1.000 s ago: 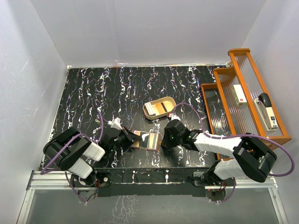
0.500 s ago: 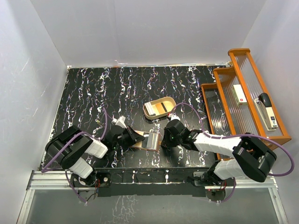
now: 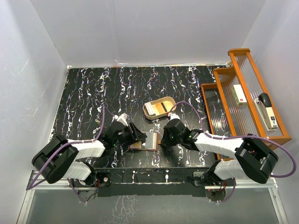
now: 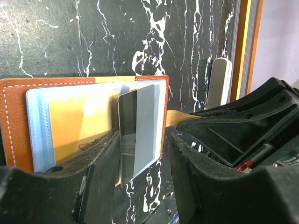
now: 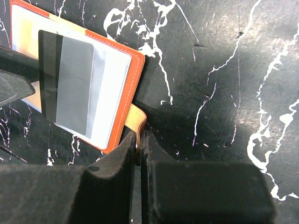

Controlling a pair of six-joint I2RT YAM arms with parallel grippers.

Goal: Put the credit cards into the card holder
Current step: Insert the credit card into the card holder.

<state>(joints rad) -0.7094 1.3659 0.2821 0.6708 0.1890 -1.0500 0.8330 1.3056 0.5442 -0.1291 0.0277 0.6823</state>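
1. So, the grey credit card [image 4: 140, 107] lies flat on the open card holder [image 4: 13, 126]. In the left wrist view its long axis runs straight along the left fingers [image 4: 96, 177]. Its near short end lies about level with the holder's edge.
2. The card holder sits near the front of the tabletop, between the two arms, inside facing up.
3. Left fingers are spread, one on each side of the card, not squeezing it.
4. Right fingers [image 5: 107, 182] are pressed together on the tan strap [image 5: 135, 122] poking out of the holder's edge.
5. Can't tell whether the card's far end is tucked under the clear pocket or just lying on top. The left wrist view also cuts the holder off at the left.
6. Looks-wise, the card is plain grey with a darker band along one long edge. The holder is orange-brown leather with white stitching and pale blue-grey pockets, and a yellow card [image 4: 77, 121] sits in one.
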